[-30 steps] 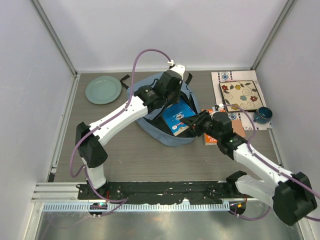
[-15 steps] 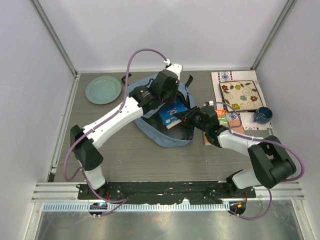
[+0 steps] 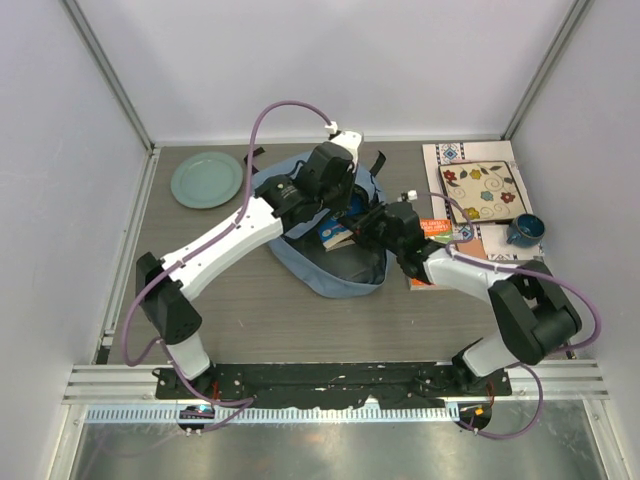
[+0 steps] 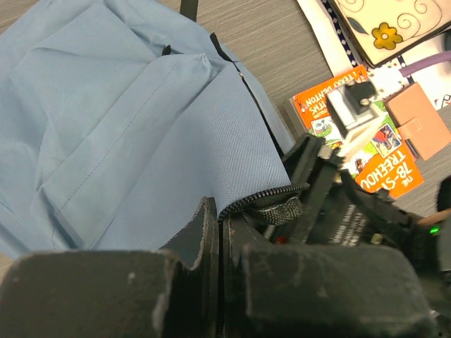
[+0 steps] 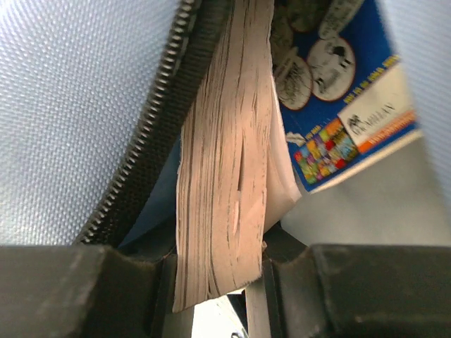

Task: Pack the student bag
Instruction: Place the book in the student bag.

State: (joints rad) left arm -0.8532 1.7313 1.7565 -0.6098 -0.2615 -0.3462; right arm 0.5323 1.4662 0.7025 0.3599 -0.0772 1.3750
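The student bag (image 3: 318,268), a light-blue backpack, lies mid-table with its mouth held up. My left gripper (image 3: 338,200) is shut on the bag's zipper edge; in the left wrist view the dark zipper (image 4: 264,197) runs straight into the closed left gripper (image 4: 220,220), with blue bag fabric (image 4: 127,127) behind. My right gripper (image 3: 366,228) is shut on a blue-covered book (image 3: 331,236) that sits in the bag's opening. In the right wrist view the book's page edges (image 5: 224,183) are clamped in the right gripper (image 5: 218,278), beside the bag's zipper (image 5: 144,141).
A green plate (image 3: 206,180) lies at the back left. At the right are a floral tile (image 3: 483,190) on a patterned mat (image 3: 445,155), a blue mug (image 3: 524,231), an orange book (image 4: 366,144) and a salmon-coloured case (image 4: 417,121).
My right gripper has carried the blue book leftward, deeper into the bag's mouth, so less of the cover shows. The left gripper has kept its hold on the zipper edge, shifting slightly.
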